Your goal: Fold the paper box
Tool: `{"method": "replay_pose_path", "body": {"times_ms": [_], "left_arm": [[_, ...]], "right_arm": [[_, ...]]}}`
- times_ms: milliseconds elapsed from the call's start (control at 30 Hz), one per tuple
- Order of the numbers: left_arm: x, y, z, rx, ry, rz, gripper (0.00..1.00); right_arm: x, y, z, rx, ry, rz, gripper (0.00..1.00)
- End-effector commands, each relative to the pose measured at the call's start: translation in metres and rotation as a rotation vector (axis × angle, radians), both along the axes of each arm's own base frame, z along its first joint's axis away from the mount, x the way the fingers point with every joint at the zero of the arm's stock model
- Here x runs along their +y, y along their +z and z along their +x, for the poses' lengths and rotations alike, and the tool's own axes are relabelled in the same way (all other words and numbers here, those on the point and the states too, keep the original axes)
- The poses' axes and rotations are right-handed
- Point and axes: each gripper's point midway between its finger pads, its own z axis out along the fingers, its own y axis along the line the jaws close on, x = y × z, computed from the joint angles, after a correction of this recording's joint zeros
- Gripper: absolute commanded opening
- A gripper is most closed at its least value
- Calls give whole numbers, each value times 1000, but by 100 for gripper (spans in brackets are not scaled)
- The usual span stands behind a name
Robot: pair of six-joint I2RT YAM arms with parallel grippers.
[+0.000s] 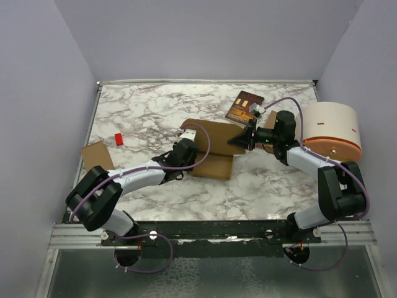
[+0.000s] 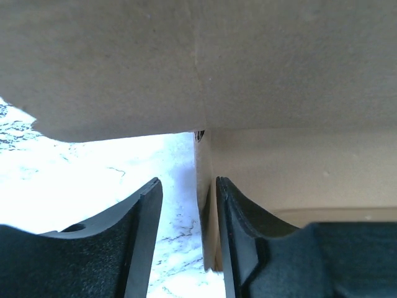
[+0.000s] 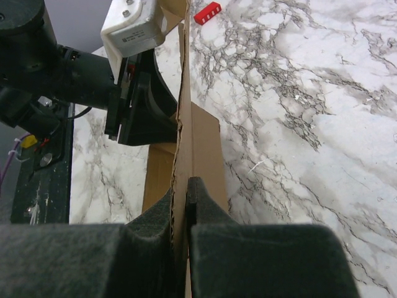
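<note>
Tan-brown die-cut cardboard box (image 1: 214, 135) at middle of white marble worktop (image 1: 142, 108), one panel raised. Right fingers (image 3: 260, 261) pinching upright flap edge. Left fingers (image 2: 133, 248) spread, cardboard wall edge between them.

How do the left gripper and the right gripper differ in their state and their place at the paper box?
The right gripper is shut on an upright edge of the box; the left gripper has its jaws apart, a box wall between them with a gap beside it. The left gripper is at the box's left side, the right gripper at its right. Both are dark and at the same box.
</note>
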Motion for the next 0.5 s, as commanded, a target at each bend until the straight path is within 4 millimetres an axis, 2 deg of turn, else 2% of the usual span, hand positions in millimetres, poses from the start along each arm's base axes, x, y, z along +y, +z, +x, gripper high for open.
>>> {"method": "replay_pose_path", "body": {"times_ms": [0, 233, 467], "left_arm": [[1, 13, 1, -28, 16, -27, 45], [-3, 22, 0, -41, 11, -71, 48], [2, 24, 0, -54, 44, -97, 51]], "right_arm": [[1, 5, 2, -47, 9, 5, 1], [1, 5, 2, -49, 11, 5, 1], [1, 5, 2, -49, 11, 4, 1]]}}
